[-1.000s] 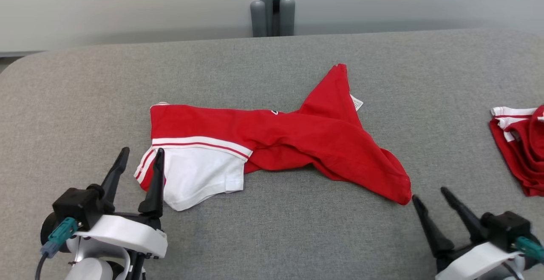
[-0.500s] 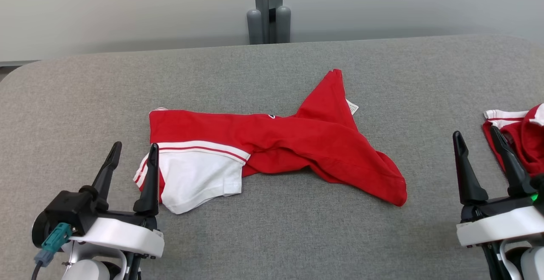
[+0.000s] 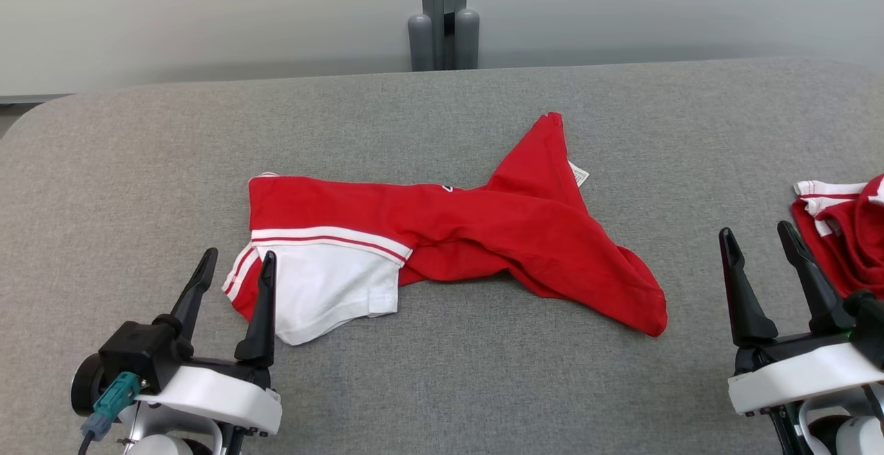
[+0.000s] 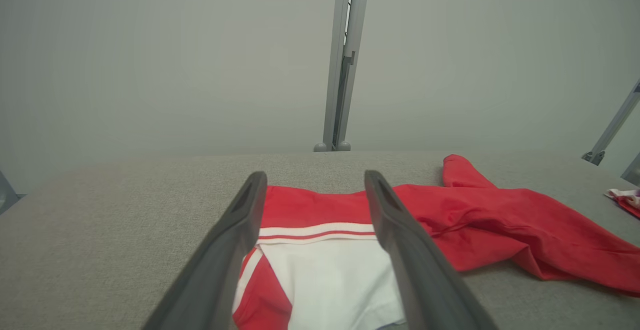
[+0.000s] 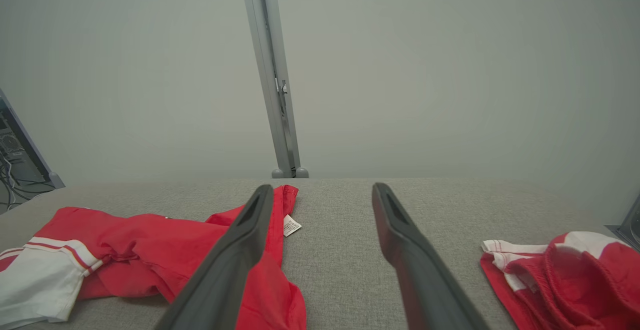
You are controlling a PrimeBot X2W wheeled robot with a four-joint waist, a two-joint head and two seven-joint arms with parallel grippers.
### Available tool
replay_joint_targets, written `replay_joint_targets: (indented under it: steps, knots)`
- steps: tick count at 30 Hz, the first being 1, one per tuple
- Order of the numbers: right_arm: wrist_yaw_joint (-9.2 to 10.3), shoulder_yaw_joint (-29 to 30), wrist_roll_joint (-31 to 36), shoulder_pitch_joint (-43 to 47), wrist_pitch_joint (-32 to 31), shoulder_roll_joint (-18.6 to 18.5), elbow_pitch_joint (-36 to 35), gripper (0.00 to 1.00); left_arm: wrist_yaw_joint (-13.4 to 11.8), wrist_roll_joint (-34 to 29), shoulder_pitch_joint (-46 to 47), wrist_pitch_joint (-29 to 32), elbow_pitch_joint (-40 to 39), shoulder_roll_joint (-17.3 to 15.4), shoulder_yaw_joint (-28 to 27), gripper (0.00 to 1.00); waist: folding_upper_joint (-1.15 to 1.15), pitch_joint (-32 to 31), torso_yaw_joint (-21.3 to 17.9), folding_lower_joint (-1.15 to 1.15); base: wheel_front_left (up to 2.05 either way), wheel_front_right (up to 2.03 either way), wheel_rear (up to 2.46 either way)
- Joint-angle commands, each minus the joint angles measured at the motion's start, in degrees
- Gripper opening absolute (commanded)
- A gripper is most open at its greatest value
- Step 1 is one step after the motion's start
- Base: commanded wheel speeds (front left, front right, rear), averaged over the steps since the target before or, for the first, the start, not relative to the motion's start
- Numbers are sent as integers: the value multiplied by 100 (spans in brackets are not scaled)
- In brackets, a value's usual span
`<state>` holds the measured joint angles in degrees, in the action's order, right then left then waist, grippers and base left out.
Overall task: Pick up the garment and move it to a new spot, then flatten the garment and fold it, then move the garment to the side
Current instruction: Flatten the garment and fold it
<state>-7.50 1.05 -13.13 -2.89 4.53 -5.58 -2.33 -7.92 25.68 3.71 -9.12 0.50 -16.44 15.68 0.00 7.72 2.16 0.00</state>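
The left gripper [image 3: 239, 255] is shown at the lower left of the head view, its two long dark fingers raised and leaned slightly to the right. The jaws are spread wide and nothing is held between them. In the left wrist view the white panel [image 4: 325, 280] of the garment [image 3: 476, 234] is framed between the fingers; the cloth is not touched. The right gripper [image 3: 754, 228] is set at the lower right, fingers leaned slightly left, jaws likewise spread and empty, over the bare table [image 3: 442, 386].

The garment is laid in the middle of the table, stretched from left to right and twisted at its centre. One pointed lobe is directed toward the far edge, with a small white label [image 3: 579, 175] beside it; a second is run out toward the near right, apart from the right gripper. A second garment [image 3: 846, 241], red with white trim, is bunched at the right edge, just beside that gripper's outer finger. Bare surface is left along the near edge between the grippers, in a broad band on the far side, and to the left up to the rounded corner.

The table is covered in grey, felt-like fabric. The garment is of soft, creased red cloth, its white panel bordered by a red-and-white striped band. The fingers are matte and tapered to blunt tips.
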Motion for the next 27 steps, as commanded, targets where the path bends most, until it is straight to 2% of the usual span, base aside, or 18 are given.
replay_joint_targets:
  steps: [1, 9, 13, 20, 27]
  knots:
    - [2, 15, 38, 63, -38, -6, -23, 100, -24, -43, 34, -2, 0, -6, -2, 100, 0, 15, 18, 0, 0, 0, 0]
    - [2, 6, 43, -8, -68, -14, -52, 100, -47, -52, 114, 45, -30, -27, 57, 100, 0, 60, 45, 0, 0, 0, 0]
    - [2, -34, 14, -59, -69, -20, -60, 100, 51, 40, 237, 317, 15, -26, 175, 100, 0, 141, 49, 0, 0, 0, 0]
    - [2, -162, -48, -118, -42, -17, 37, 100, 281, 520, 269, 1126, 584, 42, 345, 100, 0, 352, 45, 0, 0, 0, 0]
    - [2, -239, -94, -142, 15, 9, 112, 100, 344, 792, 286, 1198, 1006, 141, 275, 100, 0, 537, 63, 0, 0, 0, 0]
